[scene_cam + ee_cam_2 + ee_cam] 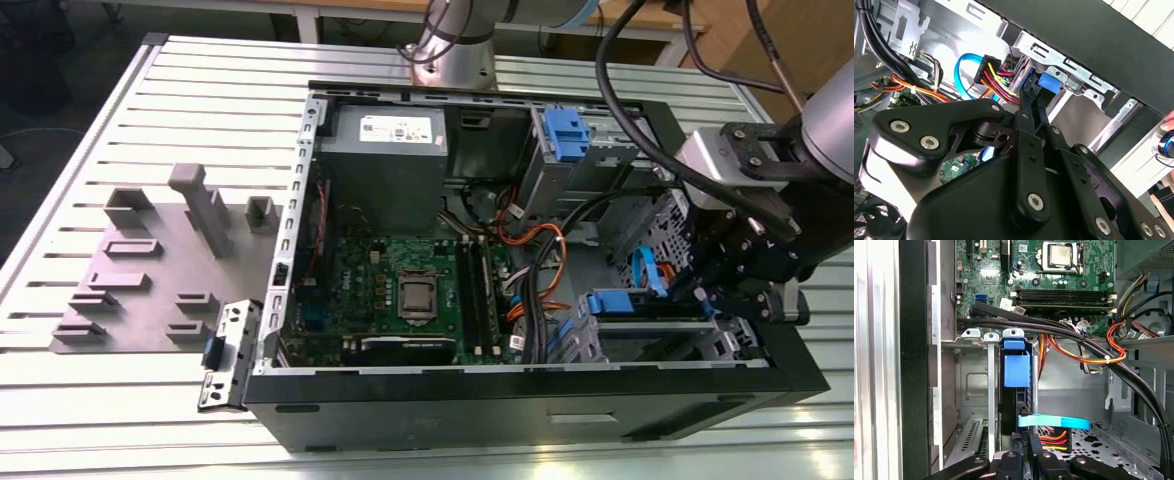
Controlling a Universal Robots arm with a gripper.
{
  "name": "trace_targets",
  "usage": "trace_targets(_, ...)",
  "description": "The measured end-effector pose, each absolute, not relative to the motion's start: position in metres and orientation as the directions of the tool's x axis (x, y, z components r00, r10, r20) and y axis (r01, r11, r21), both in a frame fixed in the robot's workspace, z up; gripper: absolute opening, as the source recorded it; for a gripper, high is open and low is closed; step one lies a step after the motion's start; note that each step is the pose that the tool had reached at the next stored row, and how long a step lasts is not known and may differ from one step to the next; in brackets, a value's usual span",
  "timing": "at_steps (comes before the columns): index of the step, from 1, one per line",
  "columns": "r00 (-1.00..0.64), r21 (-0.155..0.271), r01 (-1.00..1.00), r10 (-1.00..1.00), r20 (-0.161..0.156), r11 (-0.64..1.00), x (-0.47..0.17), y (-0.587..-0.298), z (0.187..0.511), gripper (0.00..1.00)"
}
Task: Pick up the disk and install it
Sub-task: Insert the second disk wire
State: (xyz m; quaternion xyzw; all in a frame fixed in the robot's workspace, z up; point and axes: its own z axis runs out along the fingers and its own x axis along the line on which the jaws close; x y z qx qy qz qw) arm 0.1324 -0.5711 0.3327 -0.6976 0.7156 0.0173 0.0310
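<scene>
While lowered inside the open computer case (534,395) at the exterior view's right, gripper (1029,102) has fingers drawn close, pinching the disk's (1016,390) rear edge | disk stands on edge in the drive cage (976,390), blue bracket (1016,367) showing | light-blue cable (1054,422) and red-yellow wires (999,80) just beside | motherboard (400,290) beyond.

You've got a slatted aluminium table (160,120) here, ribs running across the exterior view. Sitting right on it is the open black computer case (534,400), lying on its side and taking up most of the exterior view's right half. On the exterior view's left there's a grey fixture plate (134,290) with upright blocks and slots, flat on the slats. Between the two, touching the case's corner, lies a small metal bracket (230,355) with a dark clip.
</scene>
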Motion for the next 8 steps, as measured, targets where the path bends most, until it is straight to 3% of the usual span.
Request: trace_targets(8,-0.025,-0.018,-0.999,-0.997,-0.068,0.027,0.1324,-0.5712,0.3305,0.17)
